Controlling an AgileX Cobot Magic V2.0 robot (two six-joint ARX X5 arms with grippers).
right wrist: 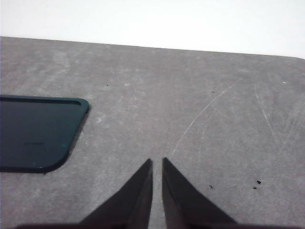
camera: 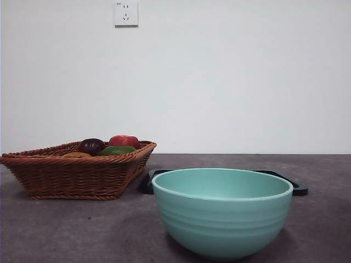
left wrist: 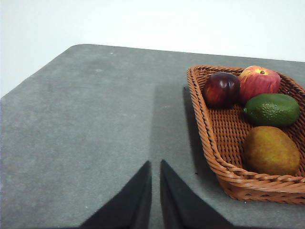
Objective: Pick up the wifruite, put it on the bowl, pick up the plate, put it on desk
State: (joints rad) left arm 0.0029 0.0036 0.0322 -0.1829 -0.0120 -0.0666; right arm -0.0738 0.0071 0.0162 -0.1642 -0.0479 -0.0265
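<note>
The wifruite [left wrist: 271, 150], oval and orange-brown, lies in a wicker basket [left wrist: 217, 157] beside my left gripper [left wrist: 156, 164], which is shut and holds nothing above the desk [left wrist: 86, 119]. From the front only the wifruite's top [camera: 77, 155] peeks over the basket rim. The mint-teal bowl [camera: 222, 213] stands near the front, with nothing showing inside it. A flat dark plate [camera: 299, 189] lies on the desk right behind the bowl. Its rounded corner [right wrist: 38, 136] appears in the right wrist view, off to one side of my right gripper [right wrist: 157, 162], which is shut with nothing in it.
The basket [camera: 71, 175] sits at the left and also holds a dark purple fruit [left wrist: 221, 89], a red apple [left wrist: 259, 81] and a green avocado-like fruit [left wrist: 272, 109]. A white wall with a socket [camera: 125, 13] stands behind the desk. No arm shows in the front view.
</note>
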